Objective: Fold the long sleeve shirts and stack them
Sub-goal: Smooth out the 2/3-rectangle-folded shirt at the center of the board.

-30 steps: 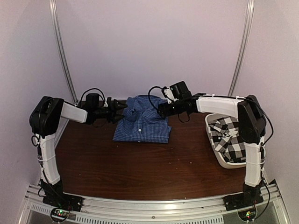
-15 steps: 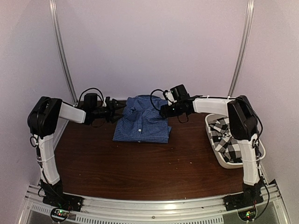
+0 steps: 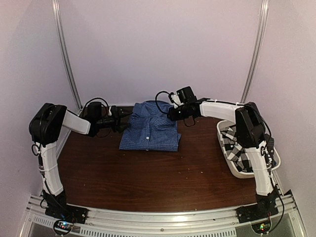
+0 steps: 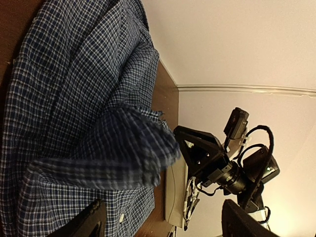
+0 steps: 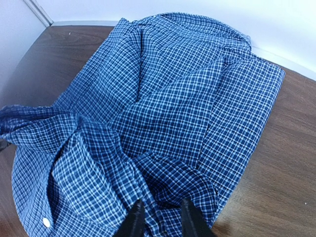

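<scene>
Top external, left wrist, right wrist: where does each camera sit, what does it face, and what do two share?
Top external: above, behind the bases, facing the table; left arm, right arm.
Left wrist: faces right across the blue shirt; own open fingers, right arm.
Right wrist: looks down; own fingers slightly apart over the shirt.
Shared: blue shirt.

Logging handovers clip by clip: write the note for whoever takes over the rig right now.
Left gripper: open, beside the blue shirt's left edge, holding nothing.
Right gripper: jaws narrow about a fold at the shirt's far right; a firm grip cannot be told.
Things: blue shirt at far centre of the table; check shirt crumpled in the tub on the right.
Done: blue shirt mostly folded.
Left: tidy it, fold the check shirt, stack both.
</scene>
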Tool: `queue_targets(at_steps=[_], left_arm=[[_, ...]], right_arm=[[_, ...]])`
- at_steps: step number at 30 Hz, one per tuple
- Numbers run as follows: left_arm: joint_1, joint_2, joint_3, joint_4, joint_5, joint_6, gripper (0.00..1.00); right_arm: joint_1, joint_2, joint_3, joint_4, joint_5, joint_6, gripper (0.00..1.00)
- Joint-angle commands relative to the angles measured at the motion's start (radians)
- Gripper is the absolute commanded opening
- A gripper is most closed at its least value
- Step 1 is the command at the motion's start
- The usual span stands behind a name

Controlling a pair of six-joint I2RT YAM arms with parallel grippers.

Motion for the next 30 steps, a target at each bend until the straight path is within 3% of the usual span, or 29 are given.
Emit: queue_targets(at_steps=[1,7,11,13,16,20,24,30], left_arm=[[0.008,-0.009,-0.041,0.099,-0.037,-0.057,0.81],[0.007,-0.005,-0.04,0.108,-0.127,-0.107,0.81],[0.007,-0.011,-0.017,0.087,-0.152,-0.093,0.81],[0.007,-0.02,0.011,0.024,-0.145,-0.032,0.8],[0.007,-0.056,0.048,-0.11,-0.153,0.103,0.8],[0.008,-0.081,0.147,-0.425,-0.223,0.369,0.8],[0.007,-0.066,0.232,-0.626,-0.271,0.57,0.8],[0.003,-0.124,0.151,-0.742,-0.301,0.679,0.79]], right_arm=[[-0.008,0.051,0.091,-0.047,-0.015,0.002,0.2],[-0.019,0.061,0.166,-0.085,0.006,-0.011,0.14],[-0.023,0.053,0.19,-0.11,0.018,-0.022,0.27],[-0.023,0.038,0.179,-0.118,0.021,-0.028,0.42],[-0.023,0.001,0.135,-0.119,0.037,-0.034,0.56],[-0.023,-0.095,0.004,-0.081,0.026,-0.034,0.64],[-0.023,-0.184,-0.143,-0.027,0.003,-0.008,0.67],[0.007,-0.316,-0.385,0.013,0.006,0.052,0.64]])
